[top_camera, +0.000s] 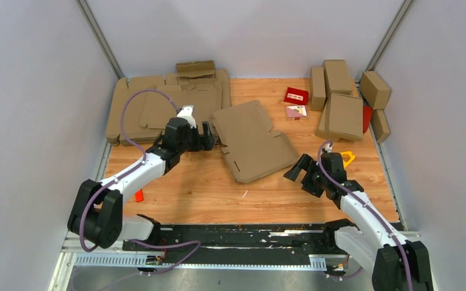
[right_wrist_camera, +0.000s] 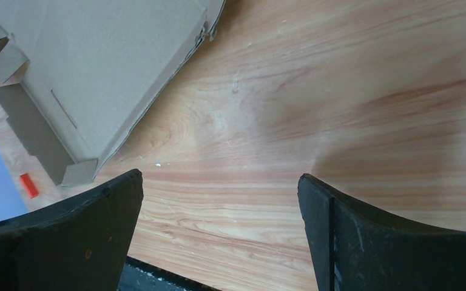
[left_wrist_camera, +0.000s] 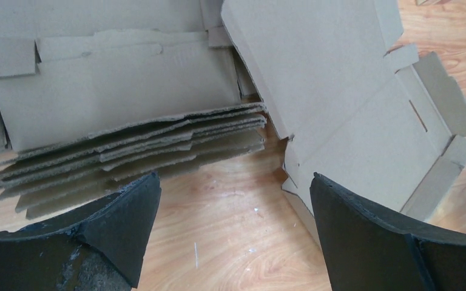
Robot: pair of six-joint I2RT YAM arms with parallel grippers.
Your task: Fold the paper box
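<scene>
Nearest, the black left fingers (left_wrist_camera: pixel 121 224) stand spread wide with nothing between them, low over the wooden desk (top_camera: pixel 218 194). The black right fingers (right_wrist_camera: pixel 85 230) gape just as wide, empty, above the near right of the desk. A thick pile of flat brown cardboard blanks (top_camera: pixel 139 109) fills the far left. The paper box (top_camera: pixel 252 142), a flat unfolded brown corrugated sheet with flaps, lies mid-desk, just right of the left fingers. Folded brown boxes (top_camera: pixel 343 109) cluster far right, with a small red carton (top_camera: pixel 296 95) beside them.
</scene>
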